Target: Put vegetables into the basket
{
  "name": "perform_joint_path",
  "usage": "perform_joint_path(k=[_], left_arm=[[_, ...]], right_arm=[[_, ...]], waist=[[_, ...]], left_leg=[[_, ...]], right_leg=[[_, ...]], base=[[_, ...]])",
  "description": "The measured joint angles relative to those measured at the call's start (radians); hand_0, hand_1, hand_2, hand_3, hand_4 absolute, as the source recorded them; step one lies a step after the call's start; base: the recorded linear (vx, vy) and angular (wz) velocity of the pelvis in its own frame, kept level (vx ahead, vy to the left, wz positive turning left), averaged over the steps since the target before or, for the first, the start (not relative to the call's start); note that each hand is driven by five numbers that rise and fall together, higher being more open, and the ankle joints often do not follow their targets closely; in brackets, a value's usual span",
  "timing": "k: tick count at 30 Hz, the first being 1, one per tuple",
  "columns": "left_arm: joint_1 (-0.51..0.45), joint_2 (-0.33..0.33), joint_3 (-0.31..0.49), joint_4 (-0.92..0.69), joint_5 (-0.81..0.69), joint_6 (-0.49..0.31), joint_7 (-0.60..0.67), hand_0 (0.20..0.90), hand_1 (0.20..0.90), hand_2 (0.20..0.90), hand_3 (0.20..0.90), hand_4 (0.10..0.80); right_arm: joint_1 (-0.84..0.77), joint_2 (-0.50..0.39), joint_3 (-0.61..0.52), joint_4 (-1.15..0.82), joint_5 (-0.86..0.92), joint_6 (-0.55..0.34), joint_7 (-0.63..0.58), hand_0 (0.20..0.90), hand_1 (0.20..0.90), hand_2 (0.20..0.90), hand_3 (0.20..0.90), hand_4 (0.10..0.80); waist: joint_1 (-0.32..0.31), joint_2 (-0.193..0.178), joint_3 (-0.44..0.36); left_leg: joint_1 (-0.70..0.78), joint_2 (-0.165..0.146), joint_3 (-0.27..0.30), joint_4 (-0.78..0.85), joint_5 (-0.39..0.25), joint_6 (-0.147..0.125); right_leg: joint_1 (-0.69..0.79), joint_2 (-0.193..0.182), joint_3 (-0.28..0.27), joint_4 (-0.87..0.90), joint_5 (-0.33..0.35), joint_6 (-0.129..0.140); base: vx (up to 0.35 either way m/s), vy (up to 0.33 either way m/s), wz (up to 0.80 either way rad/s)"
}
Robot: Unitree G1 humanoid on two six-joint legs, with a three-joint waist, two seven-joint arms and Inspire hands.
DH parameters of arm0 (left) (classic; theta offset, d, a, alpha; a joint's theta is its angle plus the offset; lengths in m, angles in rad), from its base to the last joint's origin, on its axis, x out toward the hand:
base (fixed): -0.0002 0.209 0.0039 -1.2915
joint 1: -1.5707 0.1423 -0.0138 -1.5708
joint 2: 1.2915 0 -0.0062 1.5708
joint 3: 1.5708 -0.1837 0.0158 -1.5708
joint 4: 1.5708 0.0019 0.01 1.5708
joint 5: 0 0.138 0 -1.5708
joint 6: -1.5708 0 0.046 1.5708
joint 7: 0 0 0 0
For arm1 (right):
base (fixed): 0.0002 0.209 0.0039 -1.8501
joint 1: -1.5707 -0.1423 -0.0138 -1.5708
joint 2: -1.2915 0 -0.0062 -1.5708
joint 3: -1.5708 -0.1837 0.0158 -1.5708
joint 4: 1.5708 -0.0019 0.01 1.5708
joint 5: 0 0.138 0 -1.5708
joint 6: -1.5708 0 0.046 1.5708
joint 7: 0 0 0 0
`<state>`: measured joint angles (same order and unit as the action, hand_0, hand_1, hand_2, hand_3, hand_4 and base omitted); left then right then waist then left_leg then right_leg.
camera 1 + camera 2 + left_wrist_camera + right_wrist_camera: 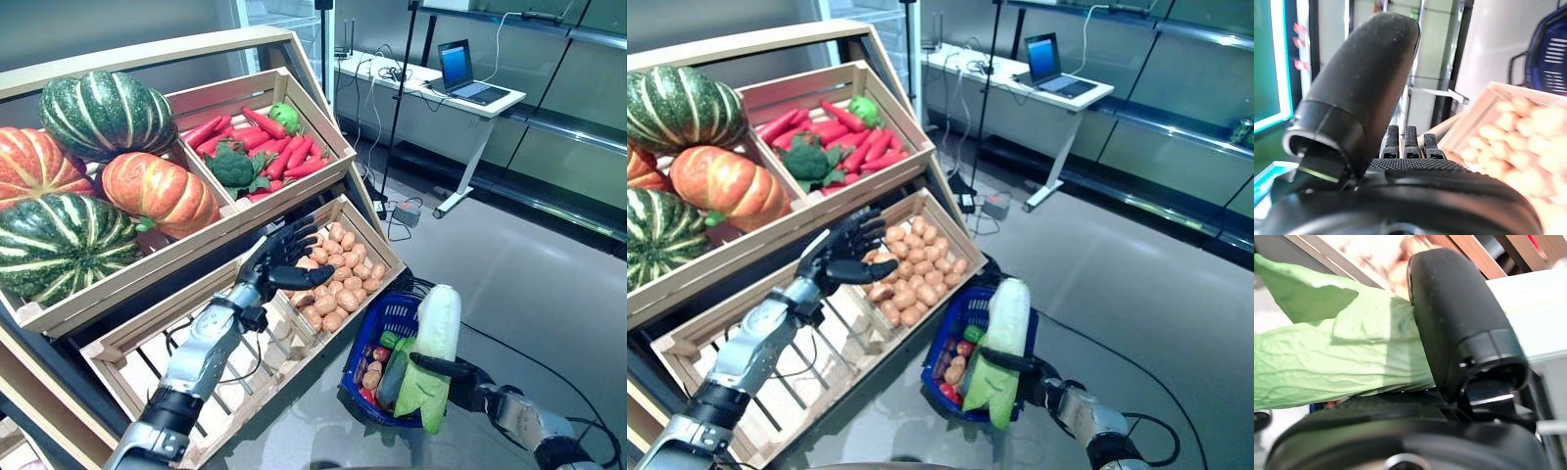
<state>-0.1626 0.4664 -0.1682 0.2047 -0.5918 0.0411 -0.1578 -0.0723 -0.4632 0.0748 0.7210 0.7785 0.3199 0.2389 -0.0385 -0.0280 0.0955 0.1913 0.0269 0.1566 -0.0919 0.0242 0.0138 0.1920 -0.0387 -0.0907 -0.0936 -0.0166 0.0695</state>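
Observation:
A blue plastic basket [396, 315] stands on the floor in front of the wooden stand, with small red, brown and green vegetables inside. My right hand [453, 374] is shut on a long pale green cabbage [434, 343], holding it over the basket's right rim; the thumb [1459, 318] presses on its leaves [1327, 357]. My left hand [279, 262] is open and empty, hovering at the left edge of the lower crate of small potatoes [338, 274]. Its straight fingers [1406, 142] point past the crate.
The wooden stand [118, 294] fills the left side, with an empty slatted crate [196, 362] below my left arm. A white desk with a laptop [460, 83] stands at the back. Grey floor lies open to the right of the basket.

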Motion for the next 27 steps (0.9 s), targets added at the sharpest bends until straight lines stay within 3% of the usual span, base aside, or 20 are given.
perform_joint_path(k=[8, 12, 18, 20, 22, 27], left_arm=[[0.085, -0.024, -0.006, 0.161, -0.003, -0.003, 0.042, 0.900, 0.900, 0.900, 0.900, 0.800], [0.074, -0.020, -0.006, 0.167, -0.018, -0.044, 0.058, 0.900, 0.900, 0.900, 0.900, 0.800], [-0.085, -0.018, -0.033, 0.158, -0.083, -0.138, 0.099, 0.900, 0.900, 0.900, 0.900, 0.800], [-0.133, -0.014, -0.034, 0.151, -0.093, -0.152, 0.118, 0.900, 0.900, 0.900, 0.900, 0.800], [-0.165, -0.007, -0.060, 0.150, -0.098, -0.153, 0.132, 0.900, 0.900, 0.900, 0.900, 0.800], [-0.205, 0.000, -0.125, 0.109, -0.159, -0.158, 0.155, 0.900, 0.900, 0.900, 0.900, 0.800]], right_arm=[[-0.050, 0.001, 0.008, 0.005, 0.073, -0.095, -0.174, 0.300, 0.300, 0.300, 0.300, 0.400], [-0.186, -0.001, 0.007, 0.031, 0.140, -0.152, -0.261, 0.300, 0.300, 0.300, 0.300, 0.400], [-0.472, -0.073, -0.013, 0.170, 0.185, -0.221, -0.326, 0.300, 0.300, 0.300, 0.300, 0.400], [-0.546, -0.082, -0.035, 0.208, 0.215, -0.235, -0.326, 0.300, 0.300, 0.300, 0.300, 0.400], [-0.568, -0.085, -0.038, 0.227, 0.218, -0.239, -0.327, 0.300, 0.300, 0.300, 0.300, 0.400], [-0.609, -0.125, -0.054, 0.278, 0.253, -0.240, -0.328, 0.300, 0.300, 0.300, 0.300, 0.400]], waist=[[0.029, 0.009, 0.024], [0.031, 0.031, 0.122], [0.066, 0.097, 0.353], [0.071, 0.107, 0.412], [0.074, 0.107, 0.422], [0.080, 0.100, 0.429]], left_leg=[[-0.083, 0.008, 0.001, 0.003, 0.017, -0.006], [-0.172, 0.006, -0.015, 0.026, 0.037, -0.002], [-0.381, 0.007, -0.067, 0.157, 0.047, 0.000], [-0.452, 0.010, -0.071, 0.223, 0.031, 0.003], [-0.532, 0.007, -0.067, 0.308, 0.008, 0.010], [-0.749, -0.030, -0.062, 0.664, -0.136, 0.032]], right_leg=[[-0.082, 0.008, -0.004, 0.000, 0.017, -0.009], [-0.151, 0.005, -0.025, 0.005, 0.046, -0.012], [-0.320, 0.003, -0.083, 0.101, 0.057, -0.026], [-0.397, -0.006, -0.097, 0.200, 0.016, -0.031], [-0.497, -0.027, -0.119, 0.349, -0.046, -0.036], [-0.729, -0.141, -0.132, 0.787, -0.250, -0.039]], base=[[-0.060, -0.128, -0.01], [-0.233, -0.075, 0.12], [-0.237, -0.033, 0.27], [-0.134, 0.003, 0.20], [-0.162, 0.025, 0.29], [-0.101, 0.021, 0.26]])
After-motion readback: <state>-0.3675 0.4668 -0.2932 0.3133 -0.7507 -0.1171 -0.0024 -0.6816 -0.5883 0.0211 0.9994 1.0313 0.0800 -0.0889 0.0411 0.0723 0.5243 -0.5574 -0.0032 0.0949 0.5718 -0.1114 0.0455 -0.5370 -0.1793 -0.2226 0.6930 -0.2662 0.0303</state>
